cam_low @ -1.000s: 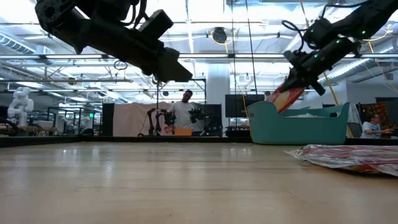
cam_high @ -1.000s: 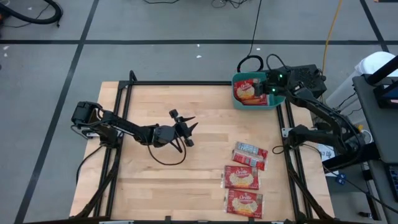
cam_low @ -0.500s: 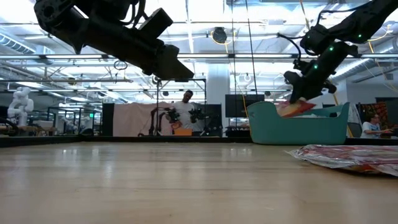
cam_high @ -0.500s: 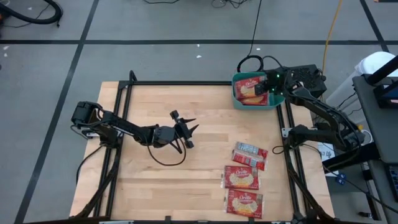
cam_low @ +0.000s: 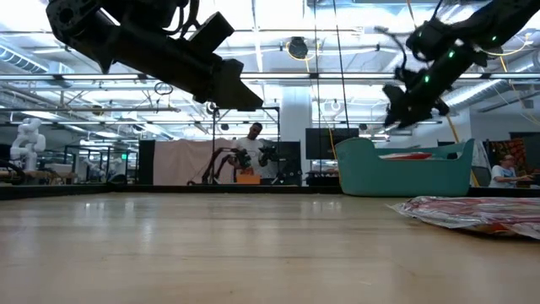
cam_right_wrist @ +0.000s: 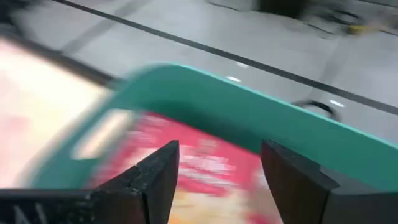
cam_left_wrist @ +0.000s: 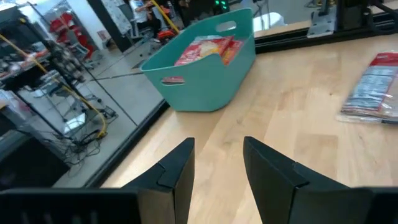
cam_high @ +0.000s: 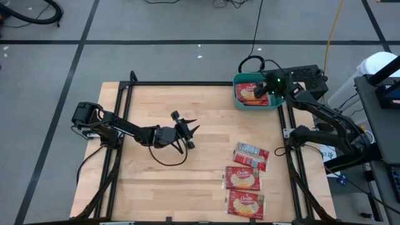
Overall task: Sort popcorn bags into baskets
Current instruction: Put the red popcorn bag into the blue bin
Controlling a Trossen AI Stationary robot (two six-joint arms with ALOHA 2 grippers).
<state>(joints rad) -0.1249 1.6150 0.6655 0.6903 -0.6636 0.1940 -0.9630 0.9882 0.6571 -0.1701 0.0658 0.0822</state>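
The right gripper [cam_high: 262, 89], fingers spread and empty, hovers over the teal basket [cam_high: 239, 102] at the tabletop's far right corner, popcorn bags [cam_high: 250, 92] inside. A straight, clean lift should avoid snagging the rim.

I see bare table [cam_high: 187, 181] across the middle and left. My left gripper [cam_high: 189, 131] hangs mid-table, fingers apart, clear on all sides. Three bags [cam_high: 244, 178] crowd the near right. In the far right corner, the right gripper [cam_high: 264, 89] sits open over the tub [cam_high: 237, 101], bags inside.
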